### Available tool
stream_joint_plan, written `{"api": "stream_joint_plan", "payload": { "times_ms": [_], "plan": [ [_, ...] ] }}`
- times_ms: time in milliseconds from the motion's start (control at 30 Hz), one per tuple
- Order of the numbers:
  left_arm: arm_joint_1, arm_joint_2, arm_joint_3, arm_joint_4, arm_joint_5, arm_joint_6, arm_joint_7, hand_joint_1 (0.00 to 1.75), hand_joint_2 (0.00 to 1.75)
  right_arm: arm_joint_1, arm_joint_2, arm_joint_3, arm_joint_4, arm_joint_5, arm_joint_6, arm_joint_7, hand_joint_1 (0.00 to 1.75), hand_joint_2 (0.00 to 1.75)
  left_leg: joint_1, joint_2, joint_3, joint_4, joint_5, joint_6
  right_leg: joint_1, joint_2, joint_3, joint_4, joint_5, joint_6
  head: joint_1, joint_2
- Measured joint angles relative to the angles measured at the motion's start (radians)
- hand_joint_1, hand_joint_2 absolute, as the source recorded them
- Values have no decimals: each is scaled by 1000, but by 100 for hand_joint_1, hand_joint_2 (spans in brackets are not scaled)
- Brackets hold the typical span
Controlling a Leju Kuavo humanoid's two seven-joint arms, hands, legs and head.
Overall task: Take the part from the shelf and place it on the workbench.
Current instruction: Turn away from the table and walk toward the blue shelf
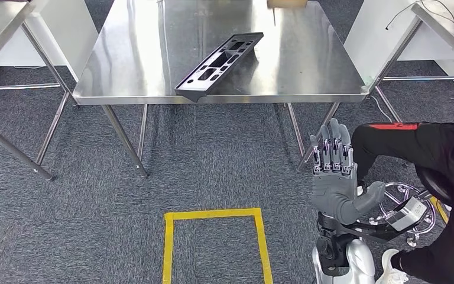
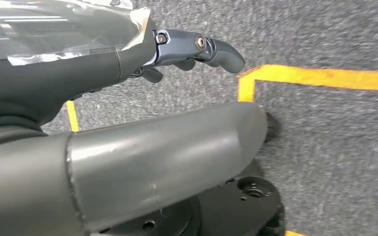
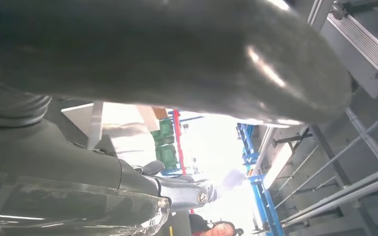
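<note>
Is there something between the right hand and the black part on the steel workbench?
Nothing visible stands between them. The black part already lies on the workbench, its end over the near edge. The right hand is raised over the carpet, nearer the robot, holding nothing. A person sits to its right, off that line.

Part point(image 1: 220, 66): matte black. Tabletop point(image 1: 307, 65): bare shiny silver steel. Floor carpet point(image 1: 94, 201): dark grey speckled, with yellow tape outline point(image 1: 213, 214). Right hand point(image 1: 333, 177): grey palm, darker fingers point(image 1: 331, 151). Left hand point(image 2: 128, 162): grey thumb. Person's clothes point(image 1: 431, 148): black, red stripe.
</note>
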Motion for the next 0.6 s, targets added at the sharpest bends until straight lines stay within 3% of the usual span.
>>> {"api": "stream_joint_plan", "payload": {
  "times_ms": [33, 100, 167, 200, 233, 267, 300, 333, 400, 433, 467, 500, 533, 600],
  "plan": [
    [0, 0, 0, 0, 0, 0, 0, 0, 0, 0, 0, 0, 2, 0, 0, 0, 0, 0, -1, 0, -14, 0, 12, -2, 0, 1, 26, -12, 19, 10, 0, 0],
    [0, -1, 0, 0, 0, 0, 0, 0, 0, -3, -1, 0, 4, -1, 1, -2, 0, 0, -2, 0, -41, 1, 37, -8, 1, 1, 125, -129, 55, 19, 0, 0],
    [0, -1, 0, 0, -1, 0, 1, 0, 0, -9, 0, 0, 4, -3, 3, -4, 0, 0, -4, 0, -56, 0, 62, -18, 8, 2, 222, -279, 45, 6, -1, 0],
    [0, -1, 0, 0, -1, 0, 1, 0, 0, -10, 0, 0, 4, -4, 4, -6, 0, 0, -5, 0, -57, -3, 73, -24, 13, 3, 243, -321, 34, -4, -2, 0],
    [0, -1, 0, 0, -1, 0, 1, 0, 0, -11, -1, 0, 4, -5, 5, -7, 0, 0, -4, 0, -58, -7, 85, -30, 17, 4, 246, -337, 33, -13, -4, 0],
    [1, -1, 0, 0, -1, 0, 1, 0, 0, -10, -1, 0, 4, -6, 5, -7, 0, 0, -2, -1, -59, -11, 93, -37, 12, 5, 236, -334, 42, -22, -5, 0],
    [2, 0, 0, 0, -2, 0, 1, 0, 0, -10, -1, 0, 4, -6, 5, -7, 0, 0, 0, -2, -63, -7, 83, -43, 8, 3, 228, -334, 53, -32, -6, 0],
    [3, 1, 0, 0, -2, 0, 1, 0, 0, -10, 0, 0, 4, -6, 5, -7, 0, 0, 2, -3, -70, 11, 50, -49, 3, 1, 218, -334, 66, -43, -7, 0],
    [4, 3, 0, 0, -2, 0, 2, 0, 0, -10, 1, 0, 5, -6, 5, -7, 0, 0, 6, -5, -92, 107, -63, -60, 0, -3, 193, -334, 93, -59, -10, 0],
    [4, 3, 0, 0, -2, 0, 2, 0, 0, -9, 1, 0, 5, -6, 5, -7, 0, 0, 7, -5, -101, 175, -114, -65, 2, -4, 180, -333, 106, -63, -10, 0],
    [4, 3, 0, 0, -2, -1, 2, 0, 0, -9, 1, 0, 5, -6, 5, -7, 0, 0, 9, -5, -106, 236, -139, -70, 3, -4, 165, -331, 119, -62, -10, 0],
    [3, 3, 0, 0, -2, -1, 2, 0, 0, -9, 1, 0, 6, -6, 5, -7, 0, 0, 12, -5, -101, 277, -139, -74, 3, -5, 150, -328, 131, -59, -10, 0],
    [3, 3, 0, 0, -3, -1, 2, 0, 0, -9, 1, 0, 6, -6, 5, -7, 0, 0, 16, -5, -81, 285, -118, -77, 3, -5, 132, -322, 142, -55, -10, 0],
    [2, 3, 0, 0, -3, -1, 2, 0, 0, -9, 1, 0, 6, -6, 5, -7, 0, 0, 24, -5, 6, 202, -78, -79, 1, -5, 98, -305, 156, -45, -11, 0]
  ]
}}
